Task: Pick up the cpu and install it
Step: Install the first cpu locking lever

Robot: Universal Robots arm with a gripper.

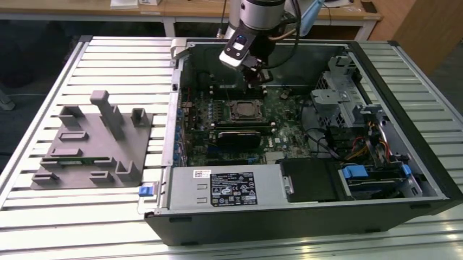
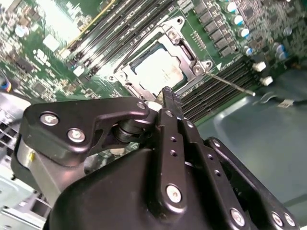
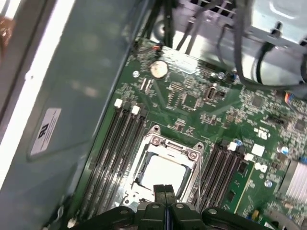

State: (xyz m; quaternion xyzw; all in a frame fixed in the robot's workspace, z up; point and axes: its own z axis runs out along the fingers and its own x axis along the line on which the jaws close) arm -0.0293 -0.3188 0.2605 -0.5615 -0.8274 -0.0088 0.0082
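Over the open socket (image 3: 171,146), hand (image 3: 164,190) closed, apparently clear above seated cpu (image 3: 160,171)

Single arm reaching down, gripper closed.

In the exterior view the silver arm (image 1: 261,13) comes down from the top edge, almost vertical. Its wrist (image 1: 237,49) (the part with the white and black housing) leans a little toward the exterior view's left, and under it the black gripper (image 1: 257,76) points downward. In both wrist views the gripper (image 2: 169,93) (image 3: 164,189) has its two fingers (image 2: 171,129) (image 3: 159,192) lying flat against each other, the tips meeting in one thin line. The black linkage bars (image 2: 96,120) with silver screws spread out behind them to each side.
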